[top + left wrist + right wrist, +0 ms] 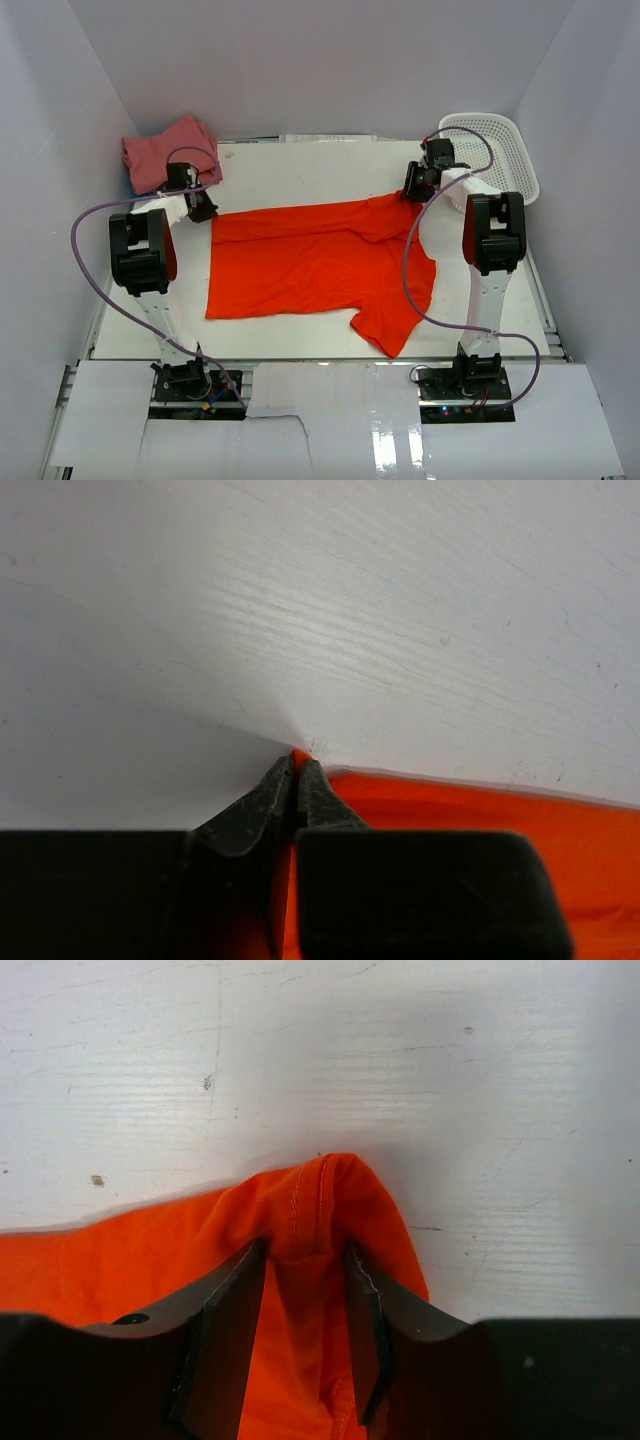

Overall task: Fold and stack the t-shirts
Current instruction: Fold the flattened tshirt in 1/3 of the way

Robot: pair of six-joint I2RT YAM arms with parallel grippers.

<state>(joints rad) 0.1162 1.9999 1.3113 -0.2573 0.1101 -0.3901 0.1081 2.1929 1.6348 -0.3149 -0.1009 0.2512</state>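
Nearest the arms, one sleeve [385,330] of the orange shirt [300,265] is seen sticking out at the near R, past the otherwise flat, roughly rectangular body spread across the middle of the table [300,165]. If another fold is made w/o that sleeve being tucked in, a lopsided packet is likely. A cable [405,270] from the R arm is looped above the R side of the shirt, so cloth could be brushed or hooked when that arm is moved. At the shirt's far L corner the left gripper [296,765] is set low w/ its jaws almost together and the cloth corner right at the tips. Whether the cloth is actually pinched can't be told. If it is caught there when the arm is raised, the corner would be dragged & the straight edge spoiled. At the far R, approx. at the collar/shoulder, the right gripper [305,1250] is seen w/ jaws apart, a raised ridge of cloth lying loose between them, unsqueezed. That ridge could be snagged on a finger or pressed into a wrinkle. Further back, far L, the pink shirt [165,150] is folded in a packet, w/ a bit of blue cloth [131,186] at its near L edge, too little to be identified. In the far R corner, just beyond the right gripper, the white basket [510,150] is found. Nothing is seen inside, though its near L part is hidden by the arm.
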